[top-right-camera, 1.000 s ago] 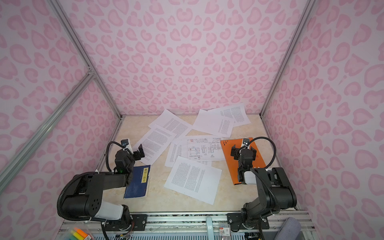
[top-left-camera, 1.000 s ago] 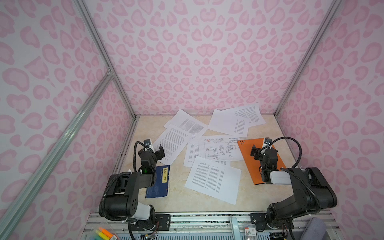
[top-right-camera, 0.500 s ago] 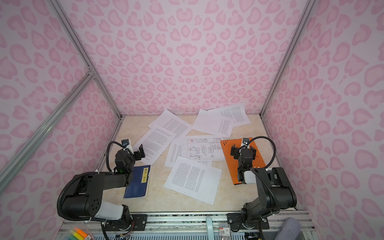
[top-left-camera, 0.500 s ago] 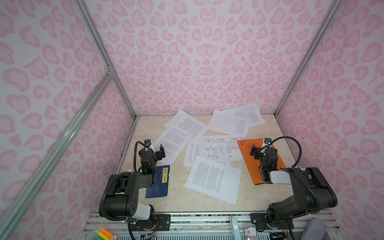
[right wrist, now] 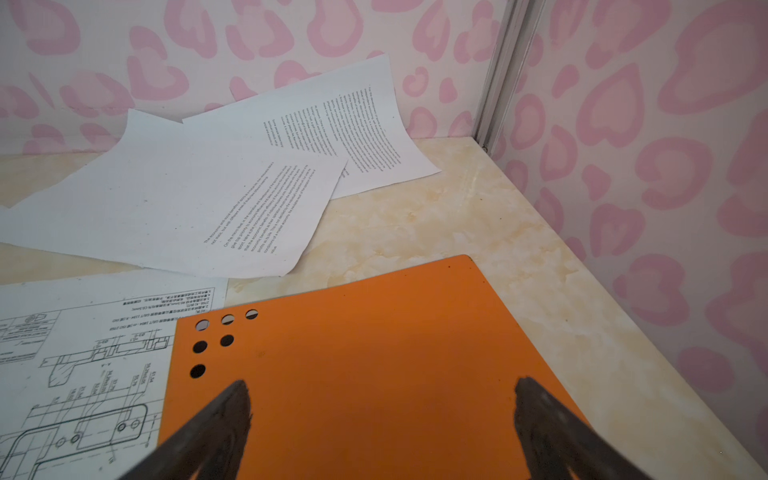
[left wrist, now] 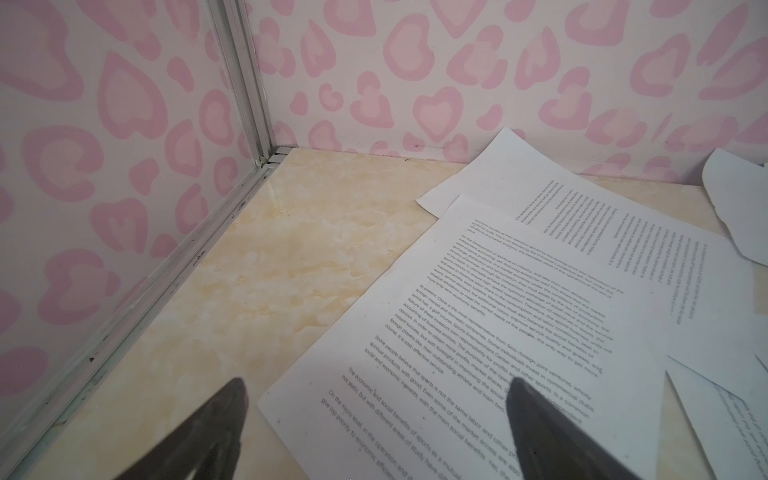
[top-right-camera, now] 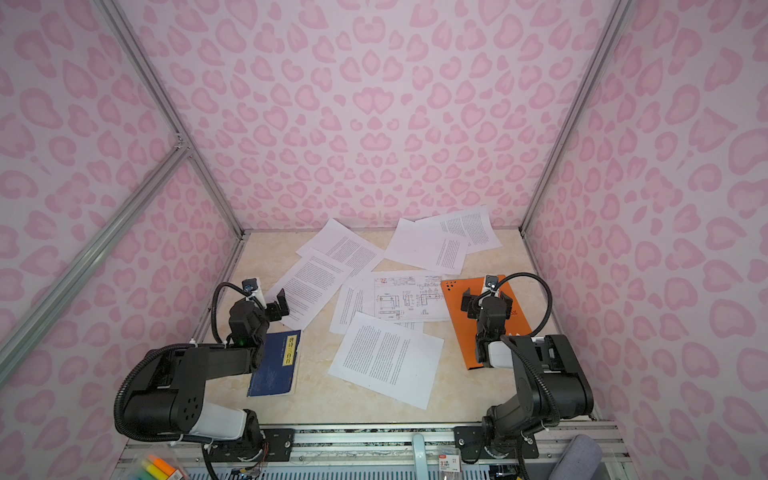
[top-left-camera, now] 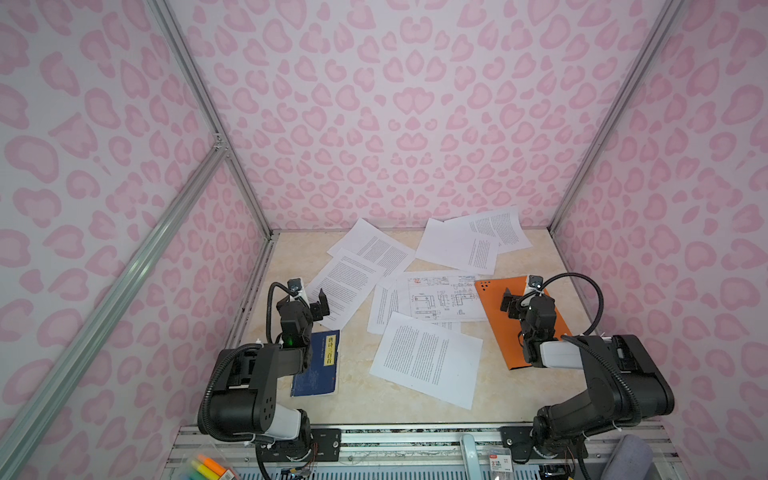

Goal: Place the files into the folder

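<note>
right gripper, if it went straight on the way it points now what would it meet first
Most likely the table top or the papers beyond the orange folder, near the back wall: the right gripper, jaws open, points mostly level, forward over the folder's cover toward the back. How high it hangs above the cover is unclear.

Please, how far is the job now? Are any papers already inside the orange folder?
Nothing looks done: the folder lies flat and seems closed, orange side up, and the files lie scattered on the table, none inside. In hand: nothing. The left pincer hangs open over a text sheet, the right pincer open over the folder. Left to do: open the folder, gather every sheet and put them in.
</note>
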